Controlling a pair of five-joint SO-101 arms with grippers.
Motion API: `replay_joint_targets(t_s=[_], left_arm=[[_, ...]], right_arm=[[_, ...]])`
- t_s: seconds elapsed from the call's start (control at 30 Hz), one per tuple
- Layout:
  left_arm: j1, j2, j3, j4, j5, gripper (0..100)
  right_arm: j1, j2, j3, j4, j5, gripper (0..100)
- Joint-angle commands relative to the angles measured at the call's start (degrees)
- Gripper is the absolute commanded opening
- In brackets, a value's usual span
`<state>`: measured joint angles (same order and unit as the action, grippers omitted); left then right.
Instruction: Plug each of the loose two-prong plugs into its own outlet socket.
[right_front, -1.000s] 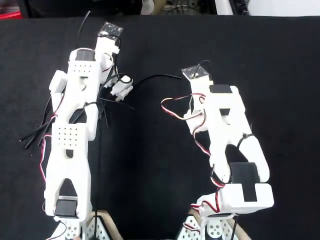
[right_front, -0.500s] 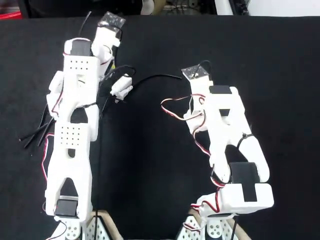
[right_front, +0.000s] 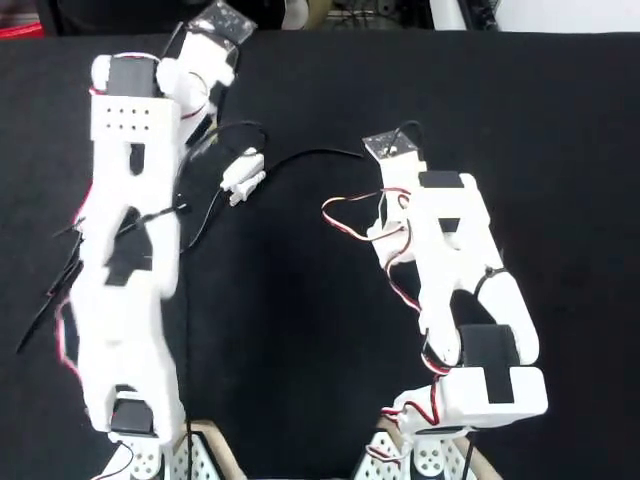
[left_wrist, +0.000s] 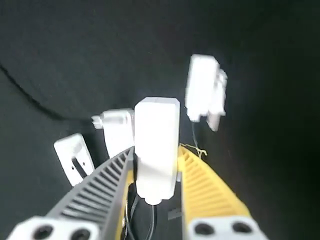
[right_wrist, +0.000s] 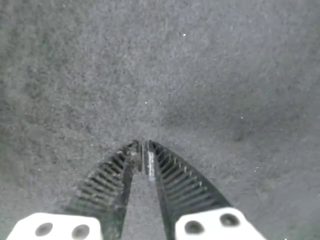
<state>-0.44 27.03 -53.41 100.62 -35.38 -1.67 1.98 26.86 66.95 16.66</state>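
Gripping a white two-prong plug (left_wrist: 157, 125) firmly between its ribbed fingers, the left gripper (left_wrist: 156, 150) has the plug's long axis in line with those fingers, the free end pointing away from the wrist and the black cord (left_wrist: 150, 220) running back between the jaws; the prongs themselves cannot be made out. Past that free end, down on the black cloth (left_wrist: 60, 45), lie three white pieces: a slotted piece (left_wrist: 75, 159) off to the grey finger's side, a stubby piece (left_wrist: 116, 131) between it and the plug, and a taller block (left_wrist: 204, 89) off to the yellow finger's side. The slotted piece looks the likeliest socket, so the coming move probably turns on swinging the plug's axis toward the grey finger's side and down. The right gripper (right_wrist: 143, 152) is pinched together on nothing above the cloth, and in the high view a cabled white connector (right_front: 243, 175) lies between the arms, nearer the left one, so the left arm is the better placed
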Motion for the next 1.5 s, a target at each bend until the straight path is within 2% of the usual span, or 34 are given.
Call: replay_joint_targets(t_s=[0.0,0.17,0.33,0.4,0.47,0.7,0.8,0.9,1.07,1.3,1.47], left_arm=[[2.2,-21.3,22.7,0.1,-4.6,3],[2.9,-38.2,47.8,-2.1,-10.1,3],[3.0,-43.3,75.9,-19.1,-16.4,3],[4.9,-43.5,85.5,-26.0,-17.1,3],[7.1,-44.0,92.2,-29.4,-15.8,3],[17.4,-43.9,97.1,-28.9,-1.7,3],[20.4,-43.8,100.5,-33.4,3.6,3],[19.8,-43.8,102.8,-38.3,10.2,3],[17.3,-43.9,101.4,-37.9,8.0,4],[5.8,-43.4,95.0,-36.6,-0.1,29],[-0.5,-43.4,91.7,-36.6,-8.3,32]], right_arm=[[-0.3,0.0,-0.5,-0.8,0.2,1.5],[-0.3,0.0,-0.5,-0.6,0.2,1.5],[-0.3,0.0,-0.5,-0.4,0.2,1.5],[-0.3,0.0,-0.5,-0.4,0.2,1.5],[-0.3,0.0,-0.4,-0.4,0.2,1.5],[-0.3,0.0,-0.4,-0.4,0.2,1.5],[-0.3,0.0,-0.4,-0.4,0.2,1.5],[-0.3,0.0,-0.4,-0.4,0.2,1.5],[-0.3,0.0,-0.4,-0.4,0.2,1.5],[-0.6,0.0,0.3,-0.4,0.4,1.5],[-0.6,0.0,0.4,-0.4,0.4,1.5]])
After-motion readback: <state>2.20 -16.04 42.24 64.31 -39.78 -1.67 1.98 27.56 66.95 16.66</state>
